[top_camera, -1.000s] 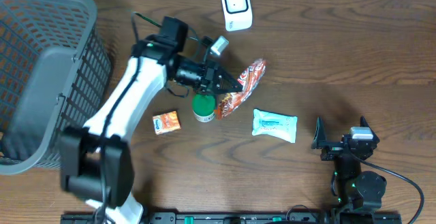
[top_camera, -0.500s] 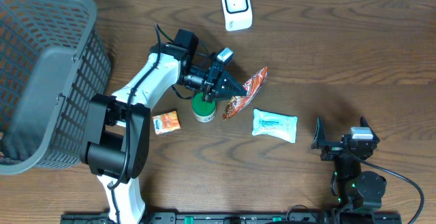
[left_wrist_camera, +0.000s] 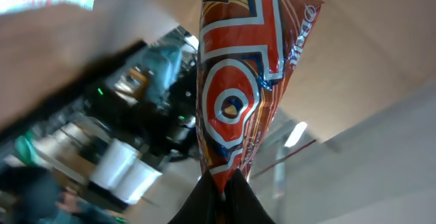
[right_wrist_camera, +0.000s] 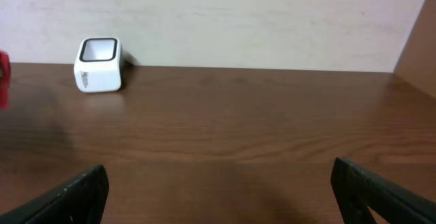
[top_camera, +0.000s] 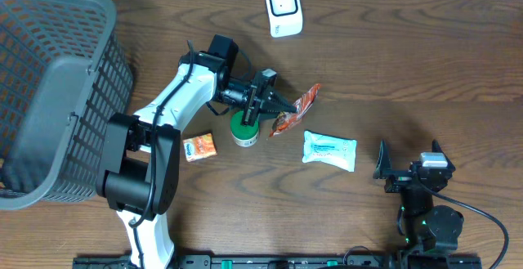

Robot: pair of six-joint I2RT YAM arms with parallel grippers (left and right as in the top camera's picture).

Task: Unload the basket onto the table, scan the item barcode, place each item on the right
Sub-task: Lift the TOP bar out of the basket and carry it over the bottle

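My left gripper [top_camera: 276, 107] is shut on one end of a red and orange snack packet [top_camera: 296, 109], held above the table near its middle. In the left wrist view the packet [left_wrist_camera: 238, 81] hangs out from between the closed black fingers [left_wrist_camera: 204, 203], its printed face toward the camera. The white barcode scanner [top_camera: 283, 8] stands at the back edge, well beyond the packet; it also shows at the left of the right wrist view, the scanner [right_wrist_camera: 99, 65]. My right gripper [top_camera: 409, 161] rests open at the front right, nothing between its fingers [right_wrist_camera: 75, 197].
A green-lidded jar [top_camera: 244, 129] stands just under the left gripper. A small orange box [top_camera: 198, 147] lies to its left and a white wipes pack [top_camera: 329, 150] to its right. A large grey mesh basket [top_camera: 49, 97] fills the left side.
The left arm has swung and twisted its wrist, turning the packet and lowering it slightly. The right arm has not moved.
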